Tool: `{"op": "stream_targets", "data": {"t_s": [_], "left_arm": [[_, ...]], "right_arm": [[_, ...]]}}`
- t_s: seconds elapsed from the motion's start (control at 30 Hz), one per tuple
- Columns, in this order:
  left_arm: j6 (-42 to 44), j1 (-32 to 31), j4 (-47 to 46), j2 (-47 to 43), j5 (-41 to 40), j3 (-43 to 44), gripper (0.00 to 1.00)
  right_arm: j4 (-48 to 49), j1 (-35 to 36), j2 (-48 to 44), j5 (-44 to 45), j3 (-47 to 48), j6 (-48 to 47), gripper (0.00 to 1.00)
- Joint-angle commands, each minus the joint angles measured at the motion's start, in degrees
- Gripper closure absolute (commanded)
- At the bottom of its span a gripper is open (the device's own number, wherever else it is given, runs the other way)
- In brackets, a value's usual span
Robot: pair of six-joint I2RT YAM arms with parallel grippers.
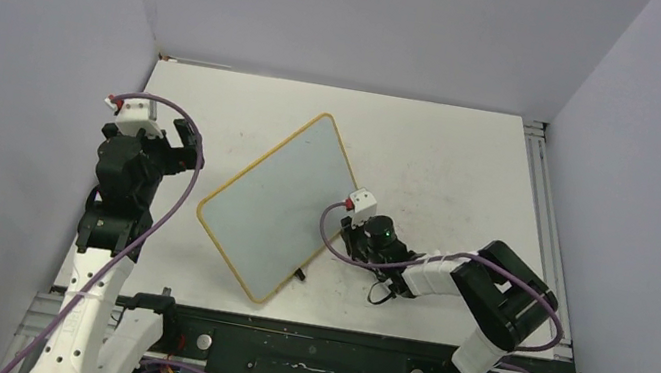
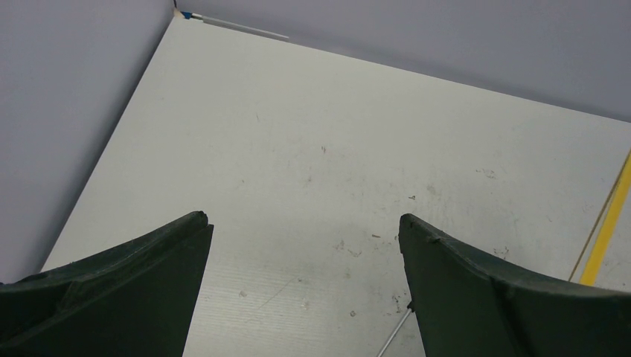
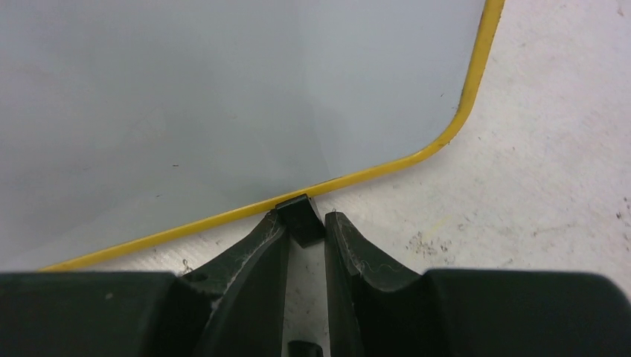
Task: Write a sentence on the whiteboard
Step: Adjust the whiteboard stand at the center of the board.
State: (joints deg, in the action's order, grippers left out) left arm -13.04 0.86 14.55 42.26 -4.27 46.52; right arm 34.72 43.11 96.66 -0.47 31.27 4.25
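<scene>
On the table, the whiteboard lay flat and turned cornerwise like a diamond, between the two arms. Its pale face was bare; no stroke of the sentence showed in any view. At the board's right edge, the right gripper sat low, its fingers drawn close together with a small black clip on the yellow frame caught between their tips, seemingly pinched. The left gripper hung over bare table left of the board, fingers spread wide and holding nothing.

By my reading, writing had not begun, and the step in hand was setting or steadying the board by its clip. No marker showed in any view, so the next move likely called for finding and gripping one. After that the board would need to stay put while the tip met the glossy face with light, even pressure, since the board might slide.
</scene>
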Motion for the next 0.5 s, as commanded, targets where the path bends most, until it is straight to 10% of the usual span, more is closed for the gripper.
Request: {"op": "stream_targets", "data": {"t_s": [0.0,0.47], "left_arm": [[-0.2,0.4,-0.6,-0.8,-0.8,0.9,0.04],[-0.1,0.7,-0.1,-1.0,-2.3,1.1,0.04]], "right_arm": [[-0.4,0.6,-3.4,10.7,-3.0,5.8,0.95],[-3.2,0.7,-5.8,25.8,-5.6,14.1,0.95]]}}
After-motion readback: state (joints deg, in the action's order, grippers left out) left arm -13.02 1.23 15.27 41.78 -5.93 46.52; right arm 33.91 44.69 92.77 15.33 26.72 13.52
